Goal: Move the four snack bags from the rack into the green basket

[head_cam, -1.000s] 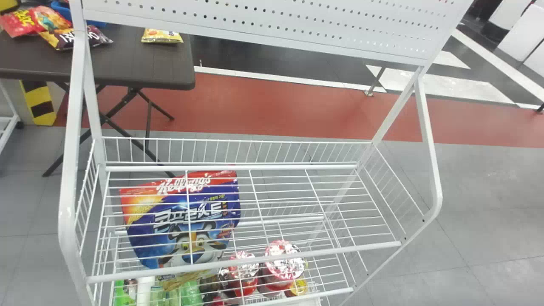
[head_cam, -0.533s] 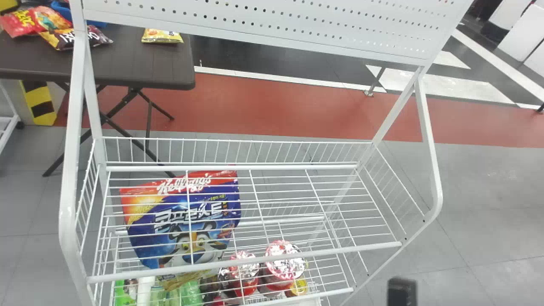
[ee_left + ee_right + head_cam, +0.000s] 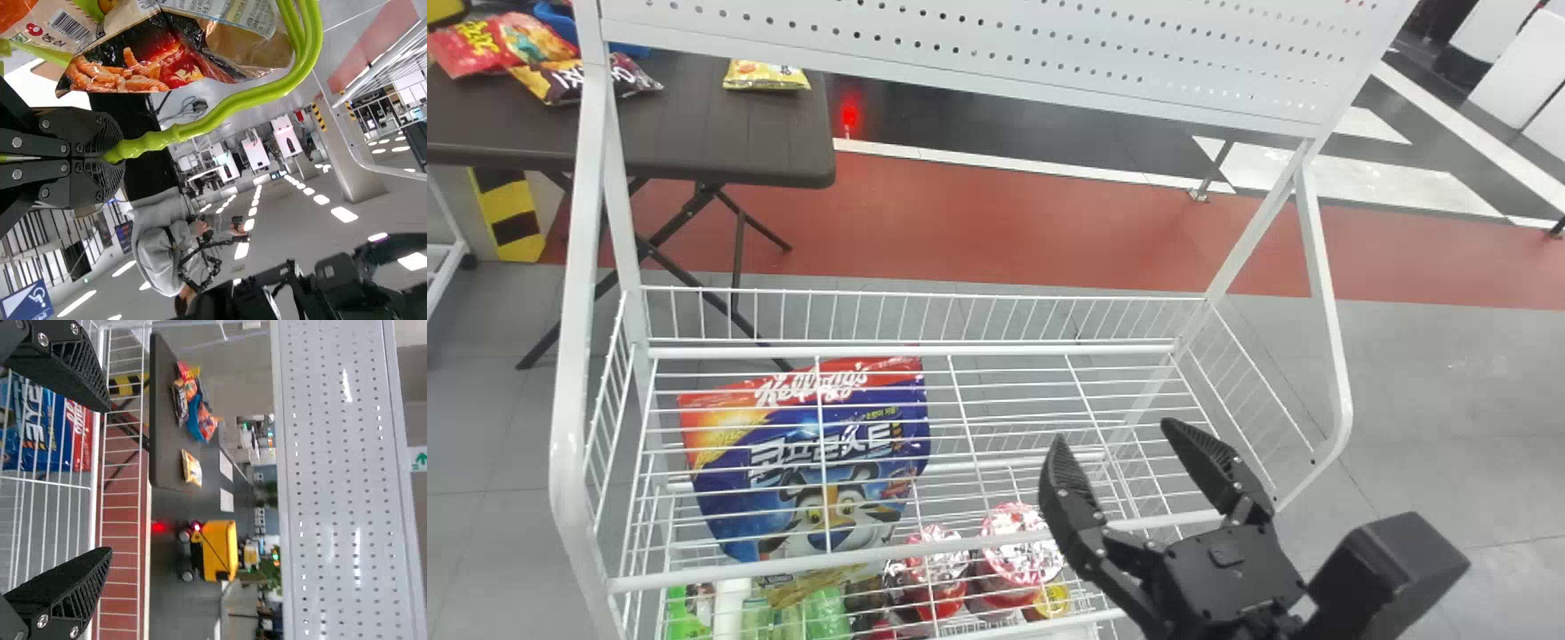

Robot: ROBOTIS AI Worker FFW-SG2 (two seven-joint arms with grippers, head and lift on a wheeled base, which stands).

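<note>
Head view: the white wire rack point(image 3: 565, 444) is largest, and behind its left end stands the dark folding bench point(image 3: 720, 133). In the left wrist view, the clenched left hand point(image 3: 120, 157) grasps the green basket handle point(image 3: 213, 119), and a prawn-picture snack bag point(image 3: 133, 73) is just beside it. A blue-and-red cereal bag point(image 3: 845, 444) lies beneath the wires at the rack's left. The right hand point(image 3: 1113, 429), released and holding nothing, is over the rack's near right part. Smaller, a yellow packet point(image 3: 765, 80) lies on the bench, beyond the rack; foil-lidded cups point(image 3: 1021, 542) sit low in the rack.

Dark table point(image 3: 729, 133), red strip point(image 3: 996, 227), grey floor point(image 3: 1449, 400)
</note>
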